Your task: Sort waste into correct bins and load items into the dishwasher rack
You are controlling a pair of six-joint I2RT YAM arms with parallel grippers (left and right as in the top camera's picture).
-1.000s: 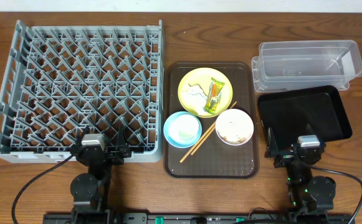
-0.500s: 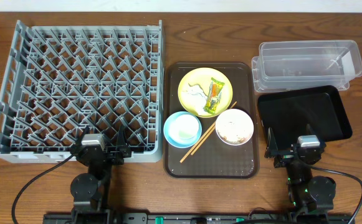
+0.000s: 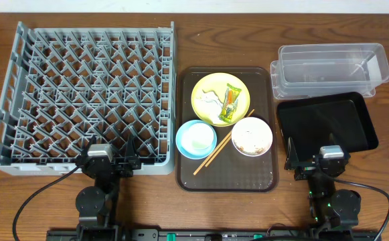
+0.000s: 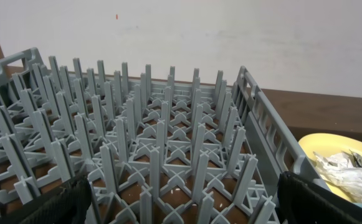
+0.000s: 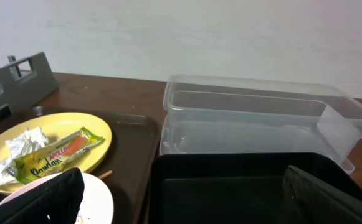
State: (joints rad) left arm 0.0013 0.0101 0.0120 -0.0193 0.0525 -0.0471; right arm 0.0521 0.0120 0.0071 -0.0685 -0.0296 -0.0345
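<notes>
While the left tool (image 3: 108, 161) gapes wide and empty at the near wall of the grey rack (image 3: 87, 94), the right tool (image 3: 318, 164) stands equally wide and empty at the near rim of the black tray (image 3: 328, 124), with the clear tub (image 3: 331, 67) just beyond. Between them on the desk (image 3: 381, 194), the brown tray (image 3: 225, 181) carries the yellow plate (image 3: 211, 86) with tissue (image 3: 209, 100) and wrapper (image 3: 231, 102), the blue bowl (image 3: 195, 139), the white bowl (image 3: 251, 136) of scraps, and the chopsticks (image 3: 222, 142).

Matt grey plastic is being shown by the rack (image 3: 87, 94), clear smooth plastic by the tub (image 3: 331, 47), a glossy finish by the black tray (image 3: 328, 120), and grained wood by the bench (image 3: 161, 207).
</notes>
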